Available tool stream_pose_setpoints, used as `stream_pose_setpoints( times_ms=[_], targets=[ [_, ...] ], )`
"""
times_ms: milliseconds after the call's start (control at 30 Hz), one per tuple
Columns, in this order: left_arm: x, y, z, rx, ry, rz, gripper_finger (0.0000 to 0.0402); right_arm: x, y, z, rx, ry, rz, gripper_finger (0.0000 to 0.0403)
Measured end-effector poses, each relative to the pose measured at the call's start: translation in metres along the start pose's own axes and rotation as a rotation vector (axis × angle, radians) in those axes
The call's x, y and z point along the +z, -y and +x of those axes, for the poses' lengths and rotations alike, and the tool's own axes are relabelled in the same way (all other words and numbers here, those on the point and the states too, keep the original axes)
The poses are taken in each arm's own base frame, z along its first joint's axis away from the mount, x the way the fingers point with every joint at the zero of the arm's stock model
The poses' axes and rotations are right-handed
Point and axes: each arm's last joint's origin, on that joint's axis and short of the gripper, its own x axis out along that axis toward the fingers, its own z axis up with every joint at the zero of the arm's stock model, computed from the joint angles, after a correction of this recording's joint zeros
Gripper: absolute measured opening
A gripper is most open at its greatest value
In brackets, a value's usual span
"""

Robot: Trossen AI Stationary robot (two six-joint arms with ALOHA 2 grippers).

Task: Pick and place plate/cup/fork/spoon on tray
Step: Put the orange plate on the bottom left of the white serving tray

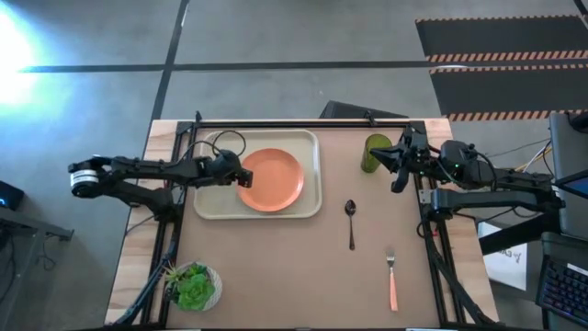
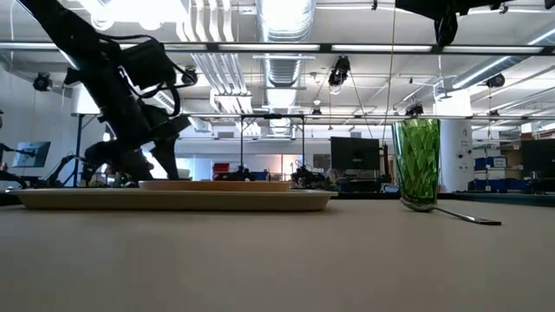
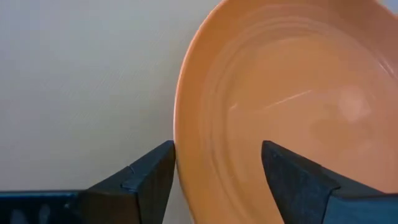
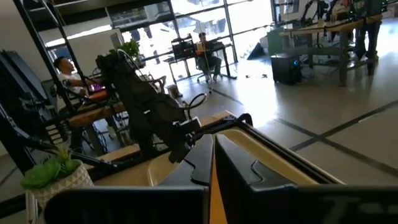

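The tray (image 1: 208, 204) lies at ten o'clock on the table (image 1: 276, 276), with the plate (image 1: 273, 179) flat inside it, toward its three-o'clock side. The left gripper (image 1: 244, 175) sits at the plate's nine-o'clock rim, its jaws about half open, one finger (image 3: 146, 180) outside the rim and the other over the plate's surface; whether either touches cannot be told. Judged from here, the risk is a snag: if the arm pulls out low or sideways, a finger could catch the rim and drag the plate off centre or tip it against the tray wall.

The cup (image 1: 375, 153) stands upright at one o'clock on the table, outside the tray. The right gripper (image 1: 397, 173) hovers just beside it at its four-o'clock side, fingers pressed together and holding nothing. A swing toward the cup with closed fingers would likely knock over the tall, narrow tumbler, which might roll; it needs to open first.

The fork (image 1: 392, 280) lies at five o'clock on the table, and the spoon (image 1: 350, 222) near the centre, close to the tray's four-o'clock corner. Both lie flat and thin, so a pinch could slip or skid them. A potted plant (image 1: 192, 286) sits at seven o'clock, clear of the work.
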Motion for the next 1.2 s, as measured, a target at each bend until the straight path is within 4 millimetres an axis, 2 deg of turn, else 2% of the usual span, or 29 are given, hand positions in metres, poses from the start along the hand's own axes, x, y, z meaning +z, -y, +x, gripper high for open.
stream_pose_setpoints(
  times_ms=[133, 233, 333, 467, 500, 567, 700, 833, 1200],
  targets=[
    [-0.004, -0.001, 0.008, 0.022, -0.040, 0.007, 0.0207, 0.000, 0.000, 0.000, 0.000, 0.000, -0.001, 0.0009],
    [-0.007, -0.002, 0.013, 0.036, -0.077, 0.013, 0.0176, 0.000, 0.000, 0.000, 0.000, 0.000, -0.001, 0.0009],
    [-0.008, -0.002, 0.016, 0.045, -0.092, 0.017, 0.0125, 0.000, 0.000, 0.000, -0.001, -0.001, -0.001, 0.0009],
    [-0.007, -0.001, 0.012, 0.017, -0.094, 0.013, 0.0028, 0.000, 0.000, 0.000, -0.001, -0.002, -0.001, 0.0009],
    [-0.004, 0.001, 0.010, 0.001, -0.085, 0.010, 0.0016, 0.000, 0.000, 0.000, -0.001, -0.002, -0.001, 0.0009],
    [-0.001, 0.003, 0.005, -0.028, -0.080, 0.009, 0.0012, -0.001, 0.000, 0.000, -0.002, -0.006, -0.001, 0.0009],
    [0.000, -0.002, -0.009, 0.044, -0.142, 0.022, 0.0004, -0.001, 0.000, 0.000, -0.004, -0.014, -0.002, 0.0009],
    [-0.006, -0.014, -0.022, 0.149, -0.227, 0.040, 0.0003, -0.002, 0.000, 0.000, -0.005, -0.016, -0.007, 0.0009],
    [-0.012, -0.033, -0.046, 0.248, -0.269, 0.021, 0.0001, -0.002, 0.000, 0.000, -0.005, -0.016, -0.010, 0.0009]
  ],
)
